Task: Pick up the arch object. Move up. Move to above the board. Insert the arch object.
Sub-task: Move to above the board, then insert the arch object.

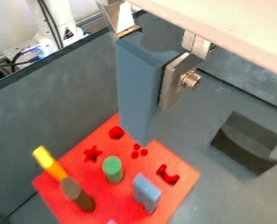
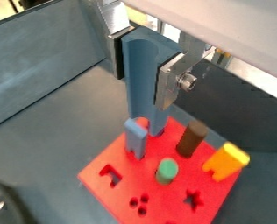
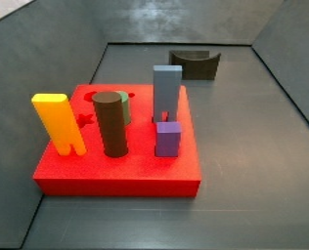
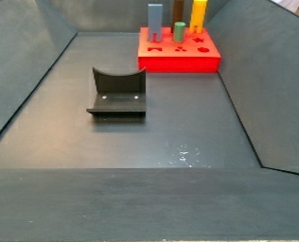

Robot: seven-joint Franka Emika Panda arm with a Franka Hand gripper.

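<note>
end effector (image 1: 151, 70): above the board (image 1: 176, 185), its silver fingers (image 1: 176, 80) clamped on the arch object (image 1: 138, 87) in both wrist views | arch object: upright, lower end well above the board | board: carries a yellow piece (image 3: 56, 122), a brown cylinder (image 3: 111, 122) | fixture (image 4: 115, 93): well apart from the board

The gripper is not visible in this side view. The board (image 4: 180, 62) lies at the far end of the floor (image 4: 139, 132). The arch object (image 4: 155, 21) is held above the board, out of view. The fixture (image 4: 116, 93) sits nearer, apart from the board.
</note>
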